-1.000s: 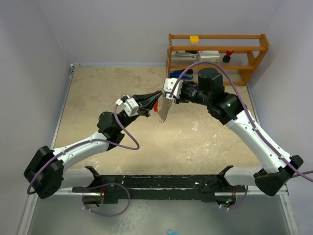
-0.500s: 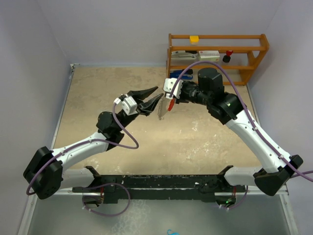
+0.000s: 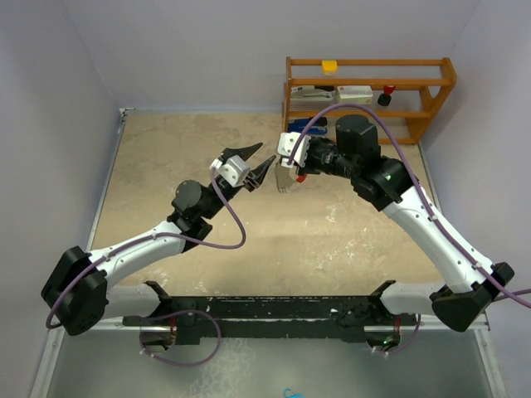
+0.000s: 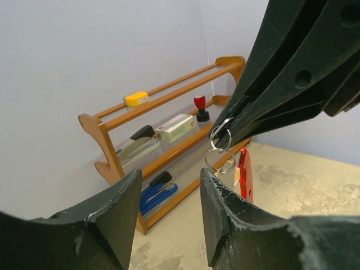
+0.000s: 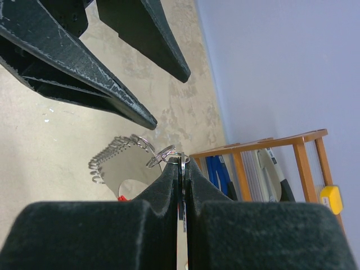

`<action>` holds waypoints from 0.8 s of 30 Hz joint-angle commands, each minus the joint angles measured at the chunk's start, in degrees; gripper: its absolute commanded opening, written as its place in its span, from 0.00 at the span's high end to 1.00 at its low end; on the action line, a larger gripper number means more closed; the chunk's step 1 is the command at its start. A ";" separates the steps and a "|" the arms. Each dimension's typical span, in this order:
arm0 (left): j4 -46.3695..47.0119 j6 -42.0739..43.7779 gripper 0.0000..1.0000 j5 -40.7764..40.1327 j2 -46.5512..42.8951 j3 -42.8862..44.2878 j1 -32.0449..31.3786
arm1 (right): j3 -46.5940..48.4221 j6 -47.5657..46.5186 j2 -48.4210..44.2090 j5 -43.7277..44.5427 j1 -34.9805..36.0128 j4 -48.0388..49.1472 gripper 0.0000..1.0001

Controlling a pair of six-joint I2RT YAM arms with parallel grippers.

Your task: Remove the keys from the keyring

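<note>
Two jaws that were clamped on the red strip (image 4: 243, 175) a second ago now stand well apart: our left gripper (image 4: 169, 191) has let go and holds nothing. Just beyond its spread fingers the keyring (image 5: 115, 154) hangs in the air above the counter (image 3: 166, 157), carried by one arm alone. Our right gripper (image 5: 180, 166) is pinched tight on the small wire rings (image 4: 220, 136) at the top, and the red strip and silvery ridged arc dangle beneath them. We cannot pick out the keys from the rest of the bunch. By our reckoning nothing has come off yet. The release looks like a reset, leaving the left arm free to take a fresh, finer hold. Farther back the wooden rack (image 4: 107, 135) stands against the wall.
</note>
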 commanded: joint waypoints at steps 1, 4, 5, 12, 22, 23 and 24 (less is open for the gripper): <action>0.72 1.99 0.58 -2.38 0.39 2.46 0.29 | 0.82 0.52 -2.16 -0.32 -0.28 2.43 1.00; 0.82 2.40 0.60 -2.42 1.16 2.88 0.25 | 0.70 0.45 -2.07 -0.30 -0.28 2.57 1.00; 1.02 2.41 0.60 -2.11 1.33 3.00 0.29 | 0.66 0.53 -2.05 -0.30 -0.32 2.60 1.00; 4.62 0.48 0.60 1.31 2.91 3.17 0.27 | 0.66 0.48 -1.74 -0.25 -0.28 2.66 1.00; 10.95 -3.74 0.60 -0.29 1.07 0.74 0.25 | 0.43 0.45 -1.70 -0.30 -0.28 2.86 1.00; 11.09 -4.01 0.59 -0.03 0.88 0.72 0.25 | 0.45 0.45 -1.65 -0.44 -0.33 2.87 1.00; 11.12 -4.35 0.59 0.38 0.75 0.71 0.25 | 0.40 0.47 -1.62 -0.45 -0.29 2.95 1.00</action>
